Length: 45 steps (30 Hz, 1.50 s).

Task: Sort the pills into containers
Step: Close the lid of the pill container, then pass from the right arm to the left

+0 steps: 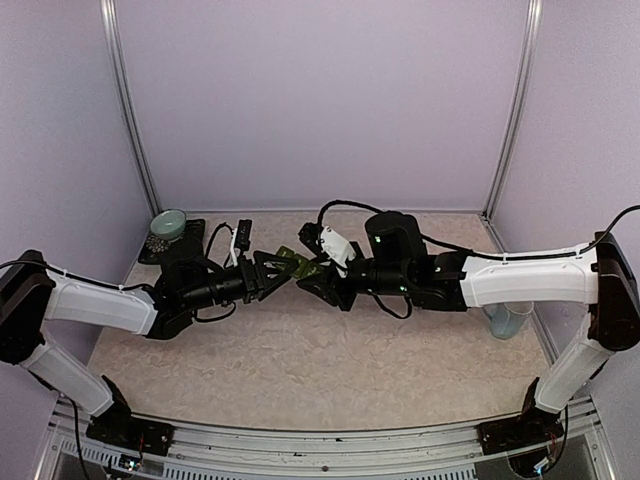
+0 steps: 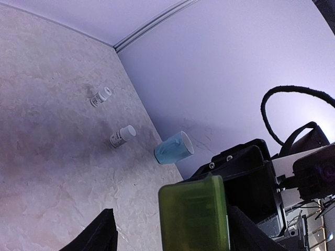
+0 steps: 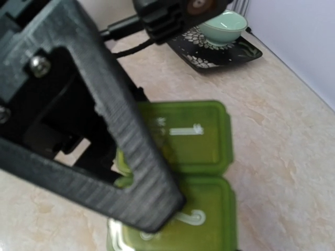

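Reaching over the big pale worktop point(image 1: 300, 370), the two arms meet nose to nose in the middle. They have the containers point(image 1: 295, 262) between them, up in the air.

The right arm point(image 1: 520, 278) seems to have its jaws clamped on one end of the strip, so it does not wobble or drop. The left arm point(image 1: 100, 300) is at the other end with its jaws apart. In the left wrist view there is a gap beside the strip on one side. My guess is that one arm holds tight so the other can take the strip over.

A dark tray point(image 3: 233, 55) sits in the back left corner with the green bowl point(image 3: 225, 25) on it. The blue mug point(image 2: 174, 148) and two little white bottles point(image 2: 123, 136) wait on the worktop, well apart from the strip.

The containers are dark green plastic squares joined in a row, a bit see-through. Each lid is flat with round corners. White numbers, a one and a two, show on two lids. Those lids look shut. I can see no pills.
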Each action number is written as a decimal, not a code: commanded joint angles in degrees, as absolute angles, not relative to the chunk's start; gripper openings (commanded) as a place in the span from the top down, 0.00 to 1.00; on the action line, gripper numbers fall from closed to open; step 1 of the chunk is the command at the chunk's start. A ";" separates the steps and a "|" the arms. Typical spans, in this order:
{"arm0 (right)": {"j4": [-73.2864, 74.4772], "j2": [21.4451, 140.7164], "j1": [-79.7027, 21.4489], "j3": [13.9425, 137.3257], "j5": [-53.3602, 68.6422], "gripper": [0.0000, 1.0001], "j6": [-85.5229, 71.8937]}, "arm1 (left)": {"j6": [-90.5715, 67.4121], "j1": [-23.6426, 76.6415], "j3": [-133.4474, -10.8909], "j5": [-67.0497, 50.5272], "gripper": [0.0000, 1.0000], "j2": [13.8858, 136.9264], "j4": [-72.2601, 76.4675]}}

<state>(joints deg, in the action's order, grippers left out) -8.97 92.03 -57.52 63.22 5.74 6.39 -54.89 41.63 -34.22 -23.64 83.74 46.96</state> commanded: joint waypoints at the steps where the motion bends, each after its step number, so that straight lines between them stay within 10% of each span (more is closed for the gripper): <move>1: -9.29 92.62 -57.08 64.87 7.47 0.89 7.27 | -54.77 41.92 -33.86 -24.27 0.31 83.60 49.44; 37: -5.64 93.34 -57.08 65.27 8.81 0.78 10.99 | -55.93 42.10 -34.98 -25.80 0.74 84.18 50.67; 40: -4.25 93.91 -57.12 66.26 8.28 0.66 11.56 | -56.11 42.06 -34.98 -25.46 0.75 83.86 50.46; 44: -1.17 95.27 -57.06 68.50 7.24 0.27 12.79 | -56.68 42.10 -34.73 -24.69 0.76 83.22 50.30; 45: -0.20 95.72 -57.11 69.22 6.63 0.03 13.20 | -56.68 42.15 -34.65 -24.31 0.76 83.01 50.01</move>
